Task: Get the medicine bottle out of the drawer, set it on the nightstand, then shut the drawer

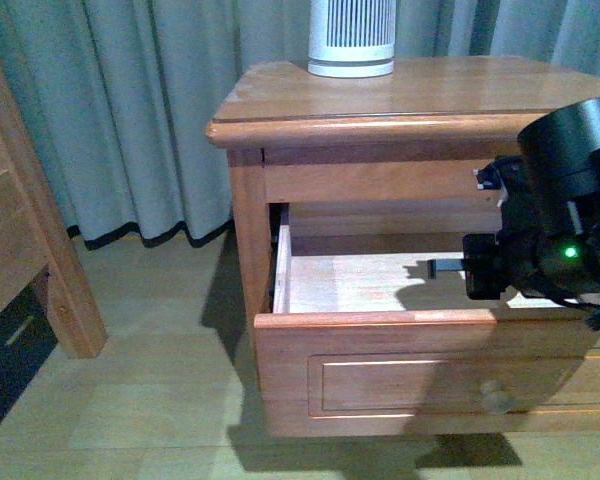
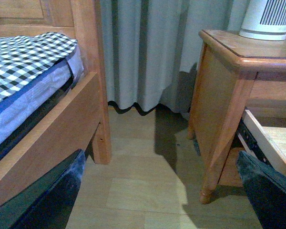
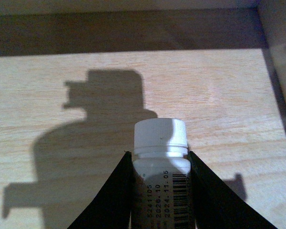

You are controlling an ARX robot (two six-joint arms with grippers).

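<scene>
Plainly the small white plastic medicine bottle [image 3: 160, 162] with its rounded cap is inside the pulled-out orange-brown wooden drawer [image 1: 380, 320], over the pale floor in the drawer's right part. The right gripper [image 3: 158, 157] has its black fingers [image 3: 112, 205] pressed against both sides of the bottle's body just under the cap. Whether the bottle rests on the drawer floor I cannot tell.

The step in hand looks to be the lift out. It should go best as a firm, straight rise until the bottle clears the drawer's front rim, and only then a swing up and back. The tight spot is just above the drawer, where the rounded top edge of the orange-brown wooden nightstand [image 1: 430, 100] overhangs.

Behind and above the drawer, a large white ribbed canister [image 1: 351, 40] stands on that top, with bare wood either side for setting down. Well left of the drawer, the left gripper [image 2: 160, 153] hangs with jaws spread and holds nothing.
</scene>
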